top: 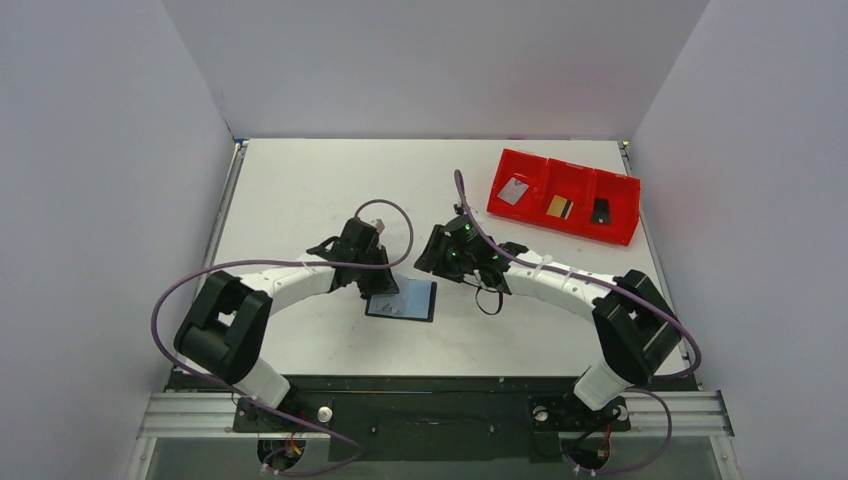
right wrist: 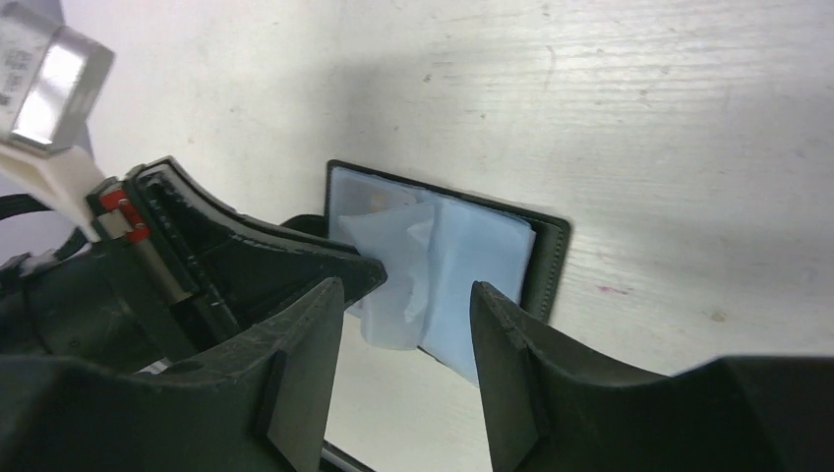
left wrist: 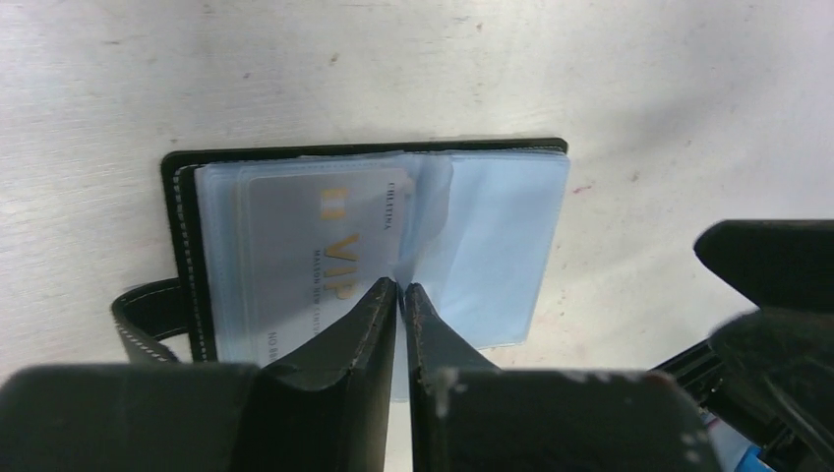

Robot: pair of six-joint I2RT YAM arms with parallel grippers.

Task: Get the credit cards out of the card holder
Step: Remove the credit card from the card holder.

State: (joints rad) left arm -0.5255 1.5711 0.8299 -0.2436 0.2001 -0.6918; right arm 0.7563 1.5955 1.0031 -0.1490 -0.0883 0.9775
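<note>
The card holder [top: 412, 298] lies open on the table, black-edged with bluish clear sleeves. In the left wrist view a silver-grey card [left wrist: 305, 246] with gold "VIP" lettering sits inside a sleeve of the holder [left wrist: 183, 226]. My left gripper [left wrist: 401, 288] is shut, pinching a raised clear sleeve at the middle fold; it also shows in the top view [top: 388, 302]. My right gripper [right wrist: 408, 295] is open and empty, hovering just off the holder's [right wrist: 482, 261] far edge, beside the left gripper's fingers [right wrist: 295, 261]. Three cards lie in the red tray: silver-grey [top: 514, 191], gold [top: 560, 207], black [top: 600, 211].
The red three-compartment tray [top: 560, 228] stands at the back right of the table. The holder's strap [left wrist: 138, 315] sticks out on its left side. Grey walls close in the table on three sides. The two arms' grippers are close together over the holder.
</note>
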